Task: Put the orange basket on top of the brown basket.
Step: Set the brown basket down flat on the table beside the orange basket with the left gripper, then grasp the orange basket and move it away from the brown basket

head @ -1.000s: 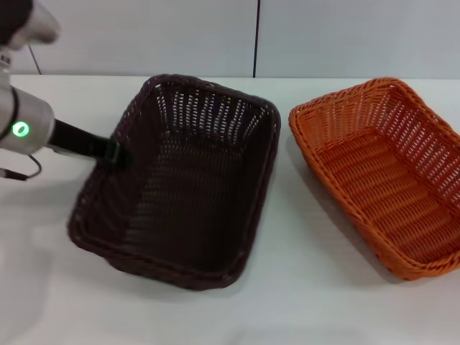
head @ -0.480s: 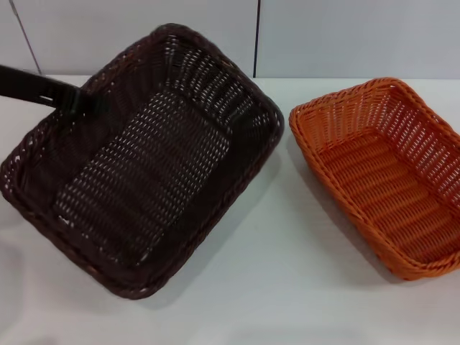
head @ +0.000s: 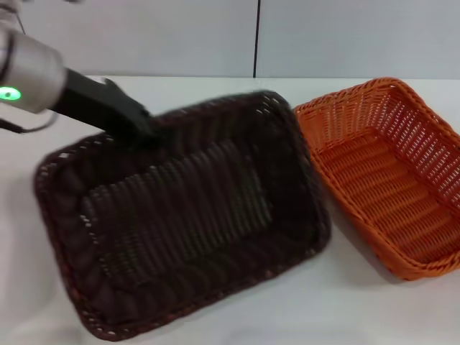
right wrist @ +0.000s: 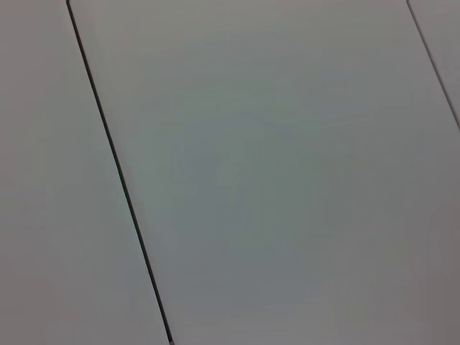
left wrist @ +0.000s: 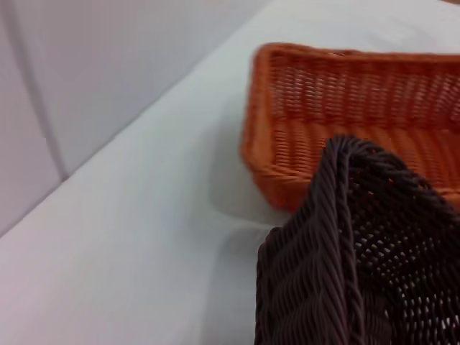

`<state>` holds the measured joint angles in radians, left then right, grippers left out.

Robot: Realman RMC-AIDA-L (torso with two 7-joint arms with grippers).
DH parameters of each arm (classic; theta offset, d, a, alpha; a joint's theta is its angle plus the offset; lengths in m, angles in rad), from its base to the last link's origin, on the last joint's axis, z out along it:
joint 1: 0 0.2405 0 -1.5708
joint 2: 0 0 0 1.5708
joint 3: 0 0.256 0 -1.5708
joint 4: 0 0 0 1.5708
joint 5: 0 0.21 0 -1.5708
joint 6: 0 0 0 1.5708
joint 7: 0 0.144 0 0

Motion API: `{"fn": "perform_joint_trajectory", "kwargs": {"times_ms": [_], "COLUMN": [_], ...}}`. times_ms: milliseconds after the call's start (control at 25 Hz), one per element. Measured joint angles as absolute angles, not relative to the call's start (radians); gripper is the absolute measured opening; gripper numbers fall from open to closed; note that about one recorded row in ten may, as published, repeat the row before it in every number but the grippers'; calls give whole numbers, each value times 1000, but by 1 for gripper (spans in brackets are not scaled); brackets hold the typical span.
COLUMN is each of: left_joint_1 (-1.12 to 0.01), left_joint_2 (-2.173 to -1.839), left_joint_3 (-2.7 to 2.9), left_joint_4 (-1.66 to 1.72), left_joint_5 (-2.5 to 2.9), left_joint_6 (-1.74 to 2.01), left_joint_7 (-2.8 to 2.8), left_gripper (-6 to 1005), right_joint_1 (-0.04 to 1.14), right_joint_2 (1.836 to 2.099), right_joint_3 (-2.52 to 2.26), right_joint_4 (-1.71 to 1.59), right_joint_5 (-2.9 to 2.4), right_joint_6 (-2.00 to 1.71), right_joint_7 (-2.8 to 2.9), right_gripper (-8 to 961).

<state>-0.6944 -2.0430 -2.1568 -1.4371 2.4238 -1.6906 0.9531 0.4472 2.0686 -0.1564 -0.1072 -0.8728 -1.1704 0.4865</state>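
Observation:
The brown basket (head: 180,223) is held up off the table, tilted, in the middle-left of the head view. My left gripper (head: 147,129) is shut on its far rim, with the arm reaching in from the upper left. The basket's right corner overlaps the left rim of the orange basket (head: 388,180), which rests on the table at the right. The left wrist view shows the brown basket's corner (left wrist: 338,266) close in front of the orange basket (left wrist: 345,100). My right gripper is out of view.
The white table (head: 208,90) runs back to a grey panelled wall (head: 144,36) with a dark vertical seam. The right wrist view shows only wall panels (right wrist: 273,172). Bare table (left wrist: 144,215) lies beside the baskets.
The brown basket has been lifted from the table by my left gripper, turned, and carried to the right until its corner overlaps the orange basket's left rim. The orange basket has not moved.

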Motion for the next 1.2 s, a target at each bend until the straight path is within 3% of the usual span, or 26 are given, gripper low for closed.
{"fn": "perform_joint_trajectory", "kwargs": {"times_ms": [360, 680, 1120, 1200], "left_joint_1": [-785, -758, -695, -700], "left_joint_2": [-2060, -2063, -2058, -2056], "left_joint_3": [-1892, -1845, -1898, -1903], "left_joint_4": [-1166, -1186, -1225, -1207], "left_joint_5": [2425, 2413, 2299, 2299], "left_joint_6": [-1415, -1313, -1244, -1243], "left_joint_7": [997, 988, 1055, 1063], "left_gripper": [204, 195, 580, 753], "right_joint_1": [427, 419, 291, 250], "right_joint_2": [2072, 2072, 2072, 2071], "right_joint_3": [-156, -161, -209, -212], "right_joint_4": [-106, -105, -238, -308], "right_joint_5": [-873, -874, -1190, -1294], "right_joint_6": [-1170, -1170, -1275, -1327], "right_joint_7": [491, 502, 1082, 1262], "right_gripper": [840, 840, 839, 839]}}
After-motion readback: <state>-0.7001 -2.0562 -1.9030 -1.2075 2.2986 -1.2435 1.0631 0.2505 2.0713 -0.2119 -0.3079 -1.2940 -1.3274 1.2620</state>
